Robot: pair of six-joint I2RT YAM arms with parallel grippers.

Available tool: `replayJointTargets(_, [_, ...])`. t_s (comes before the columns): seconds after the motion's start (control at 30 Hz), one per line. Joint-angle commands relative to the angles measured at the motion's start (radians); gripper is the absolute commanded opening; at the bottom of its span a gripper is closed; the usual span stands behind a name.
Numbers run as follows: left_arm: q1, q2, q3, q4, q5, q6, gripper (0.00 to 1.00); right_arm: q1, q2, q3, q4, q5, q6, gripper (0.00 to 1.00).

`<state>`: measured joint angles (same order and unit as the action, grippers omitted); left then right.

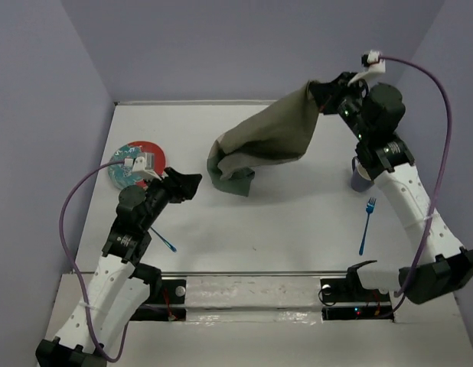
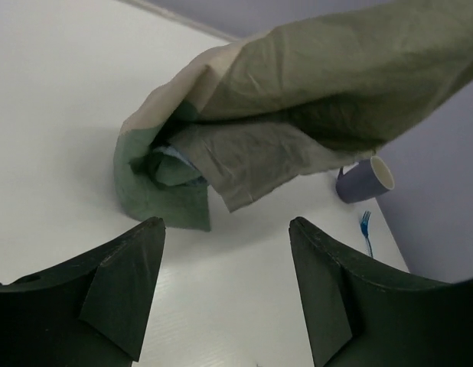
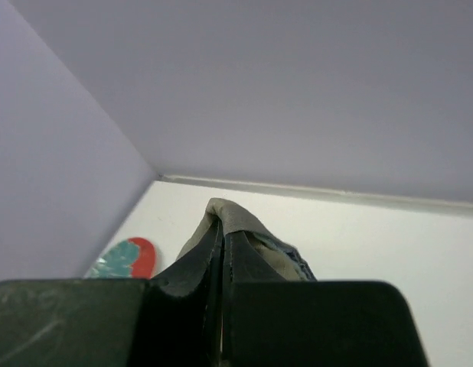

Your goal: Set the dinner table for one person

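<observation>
The dinner table (image 1: 298, 222), a plain white top, lies under both arms and reaches lavender walls (image 1: 244, 46) on three sides. Nearest, behind the left gripper (image 2: 226, 229) and beside its arm, a small blue utensil (image 1: 164, 241) lies flat; its kind is too small to tell. The left fingers stand wide apart, well above the table, with only bare tabletop between them. Behind them, toward the side wall, sits a red-and-teal plate (image 1: 133, 164), partly hidden by the wrist. Straight ahead of those fingers, close but apart, the lower end of the olive-green placemat (image 2: 313, 92) crumples on the table, a bluish layer showing inside its folds. Beneath the right arm a blue fork (image 1: 366, 225) lies on the table, with a purple-blue mug (image 2: 363, 182) upright just beyond it. Farthest, the right gripper (image 3: 220, 237) is raised above the table near the back wall. Its fingers are pressed tight on the placemat's upper corner, and the cloth hangs slanting from them down to the table.
</observation>
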<state>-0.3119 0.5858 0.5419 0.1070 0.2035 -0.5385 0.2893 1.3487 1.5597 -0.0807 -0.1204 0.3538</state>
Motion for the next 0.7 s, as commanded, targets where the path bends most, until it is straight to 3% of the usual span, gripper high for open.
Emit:
replayJointTargets(0.0, [0.004, 0.041, -0.082, 0.005, -0.007, -0.09, 0.75, 0.001, -0.11, -0.377, 0.123, 0.174, 0.022, 0.0])
replayJointTargets(0.1, [-0.042, 0.084, -0.118, 0.008, 0.014, -0.098, 0.69, 0.001, -0.135, -0.499, 0.131, 0.186, 0.071, 0.0])
replayJointTargets(0.23, [-0.15, 0.126, -0.18, 0.026, -0.077, -0.139, 0.67, 0.001, -0.177, -0.677, 0.14, 0.222, 0.119, 0.0])
replayJointTargets(0.5, [-0.358, 0.213, -0.292, 0.099, -0.265, -0.288, 0.65, 0.001, -0.257, -0.748, 0.13, 0.249, 0.097, 0.0])
replayJointTargets(0.67, [-0.47, 0.328, -0.274, 0.102, -0.381, -0.307, 0.58, 0.001, -0.264, -0.759, 0.124, 0.257, 0.097, 0.0])
